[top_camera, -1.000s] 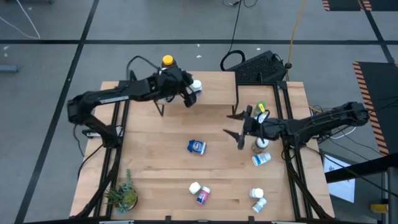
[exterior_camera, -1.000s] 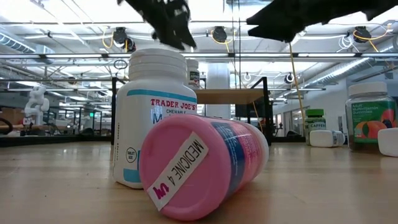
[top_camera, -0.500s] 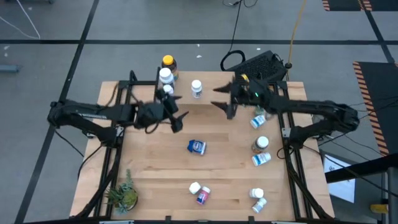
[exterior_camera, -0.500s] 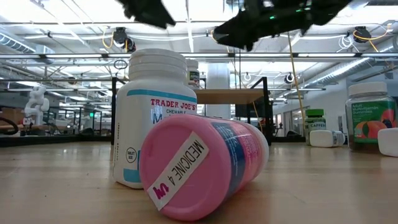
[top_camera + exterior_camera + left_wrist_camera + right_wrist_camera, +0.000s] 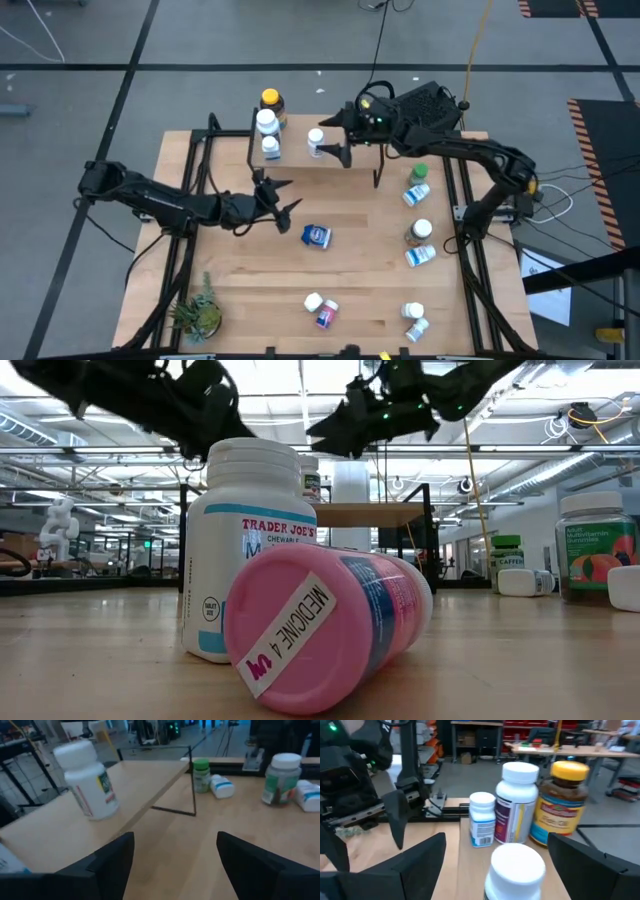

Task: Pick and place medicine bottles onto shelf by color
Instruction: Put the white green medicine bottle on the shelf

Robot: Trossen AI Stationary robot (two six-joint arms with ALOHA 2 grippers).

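Here we judge the sorting underway: the shelf (image 5: pixel 300 150) carries three white bottles and an amber yellow-capped bottle (image 5: pixel 270 100), so our right gripper (image 5: pixel 334 136), fingers spread and empty beside the lone white bottle (image 5: pixel 316 141), should clear it without toppling it. Our left gripper (image 5: pixel 279 197), open and empty, should lower squarely over the blue bottle (image 5: pixel 316 236) lying on the table (image 5: pixel 240 290) nearby; in the low view a pink-capped bottle (image 5: pixel 325 628) hides that bottle.

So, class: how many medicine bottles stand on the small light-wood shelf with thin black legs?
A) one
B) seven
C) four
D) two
C: the high view shows four on the shelf: amber yellow-capped bottle, two white bottles at its left end, another white bottle mid-shelf.
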